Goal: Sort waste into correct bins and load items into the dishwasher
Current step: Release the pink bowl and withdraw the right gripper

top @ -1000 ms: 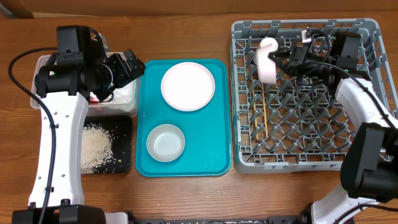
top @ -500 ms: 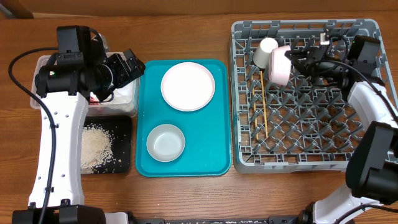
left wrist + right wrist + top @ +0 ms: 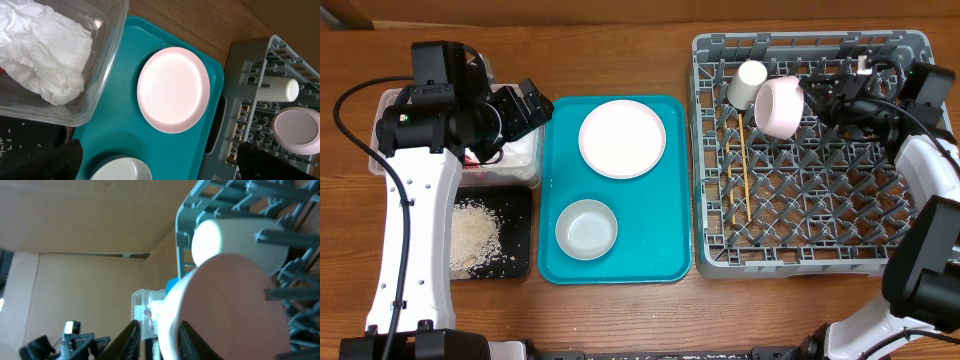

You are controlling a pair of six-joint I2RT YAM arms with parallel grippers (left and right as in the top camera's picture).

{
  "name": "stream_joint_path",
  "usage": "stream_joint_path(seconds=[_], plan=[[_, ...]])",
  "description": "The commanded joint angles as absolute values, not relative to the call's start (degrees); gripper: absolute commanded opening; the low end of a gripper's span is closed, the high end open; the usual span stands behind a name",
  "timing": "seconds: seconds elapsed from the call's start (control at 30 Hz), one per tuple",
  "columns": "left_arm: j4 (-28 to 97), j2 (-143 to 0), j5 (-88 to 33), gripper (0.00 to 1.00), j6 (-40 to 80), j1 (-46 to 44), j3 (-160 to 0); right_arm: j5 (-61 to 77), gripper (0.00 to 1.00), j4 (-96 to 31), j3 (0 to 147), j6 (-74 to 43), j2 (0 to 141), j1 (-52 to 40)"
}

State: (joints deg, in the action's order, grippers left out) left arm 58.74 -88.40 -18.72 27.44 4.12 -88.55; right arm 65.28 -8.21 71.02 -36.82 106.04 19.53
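1. Since one second ago, the pink bowl (image 3: pixel 780 107) has travelled to the right together with my right gripper (image 3: pixel 817 98), away from the white cup (image 3: pixel 750 85). The bowl was edge-on before and covered the cup. Now it is tilted, and the cup shows fully.
2. At this moment the bowl leans among the pegs at the far side of the dish rack (image 3: pixel 800 262), just beside the cup. I cannot tell if the two touch.
3. My right fingers (image 3: pixel 132 337) stand on both sides of the bowl's rim. They were closed on it, but the wrist view now shows a gap between one finger and the rim. I judge they have begun to part, and that the pegs carry the bowl more than I do.
4. My left gripper (image 3: pixel 525 108) has not moved. Its fingers are spread wide and hold nothing, above the edge of the clear tub (image 3: pixel 107 60), where the paper napkin (image 3: pixel 45 55) lies.
5. For the task this means that the bowl is nearly delivered. The chopsticks (image 3: pixel 744 180) already lie in the rack, and the rice (image 3: pixel 475 235) is in the black tray (image 3: pixel 520 200).
6. The plate (image 3: pixel 622 138) and the grey-white bowl (image 3: pixel 587 228) wait on the teal tray (image 3: pixel 660 250), so I think they come next.
7. One danger is that the bowl may tip over if I pull away before it sits well between the pegs.
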Motion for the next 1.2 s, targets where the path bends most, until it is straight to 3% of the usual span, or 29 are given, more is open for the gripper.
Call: stream_joint_path(seconds=[0.0,0.3,0.73,0.97,1.17], plan=[[58.65,-88.01,-19.29,1.0,27.0,4.21,-89.97,65.19,0.31,-7.92,70.5,-35.09,106.54,20.36],[58.65,-88.01,-19.29,1.0,27.0,4.21,-89.97,61.78,0.49,-7.97,70.5,-34.41,106.54,24.49],[58.67,-88.01,-19.29,1.0,27.0,4.16,-89.97,58.15,0.5,-12.64,71.0,-28.14,103.39,28.82],[58.67,-88.01,-19.29,1.0,27.0,4.14,-89.97,47.22,0.5,-19.9,71.0,-21.12,94.0,23.27],[58.67,-88.01,-19.29,1.0,27.0,4.14,-89.97,31.79,0.5,-26.13,71.0,-15.88,83.77,9.32]])
